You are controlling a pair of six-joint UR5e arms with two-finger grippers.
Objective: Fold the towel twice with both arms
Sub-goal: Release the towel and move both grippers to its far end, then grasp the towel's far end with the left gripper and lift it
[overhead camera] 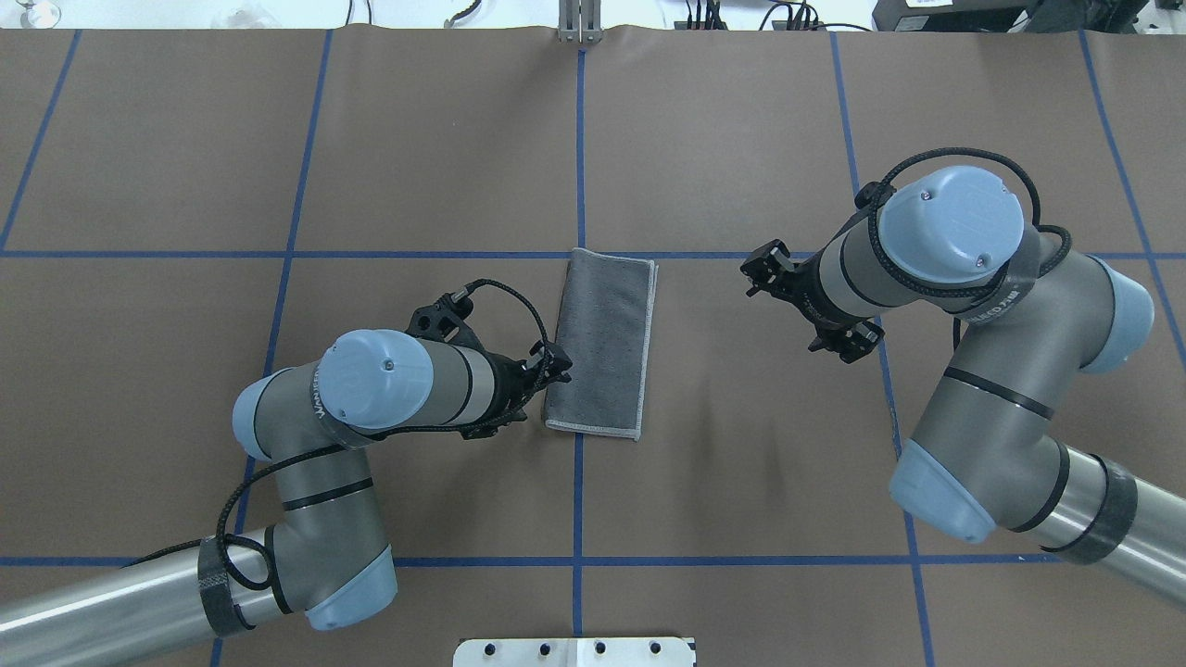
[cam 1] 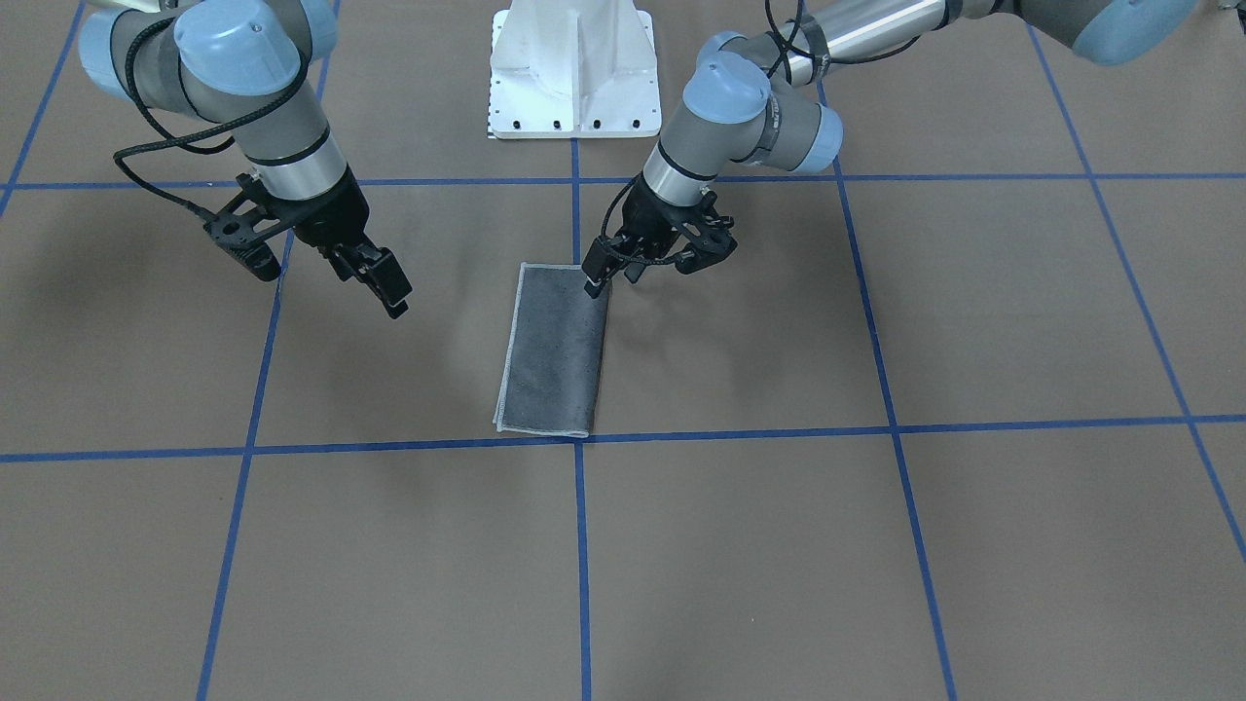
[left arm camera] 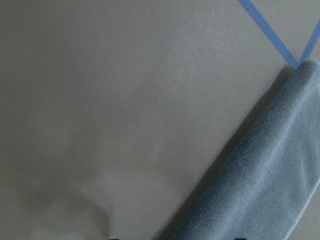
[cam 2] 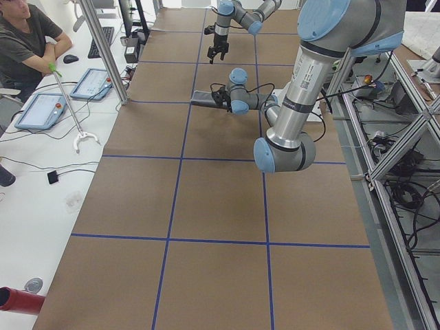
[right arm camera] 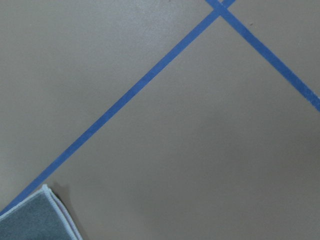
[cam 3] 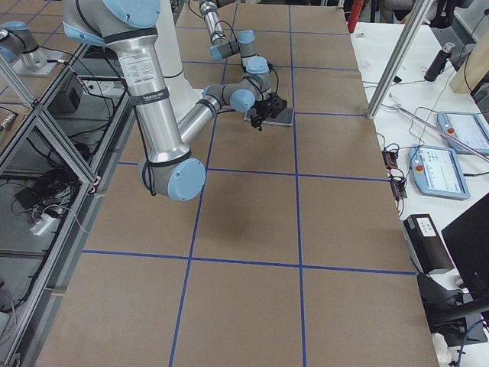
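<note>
Closest to the front-facing camera spreads the flat brown paper-covered tabletop (cam 1: 779,584), crossed by blue tape lines (cam 1: 582,584). At its middle lies one small terry towel (cam 1: 553,352), folded into a narrow rectangle. Its dark grey face is up, a light grey hem runs along its edges, and one short end sits just beside a tape line.

The black two-finger left end effector (cam 1: 613,280) stands at the towel's corner nearest the robot, on the rounded fold side. Its fingers are spread wide, and in the left wrist view the fold edge runs between them. The cloth lies flat; whether the tips touch it I cannot tell.

The black right end effector (cam 1: 382,284) hangs above bare tabletop, well apart from the towel on its hemmed side, fingers parted and gripping nothing. Its wrist view catches only one hemmed corner of the towel.

Count: one towel, two grey-and-silver arms (overhead camera: 371,408) with light blue joint caps, two end effectors.
</note>
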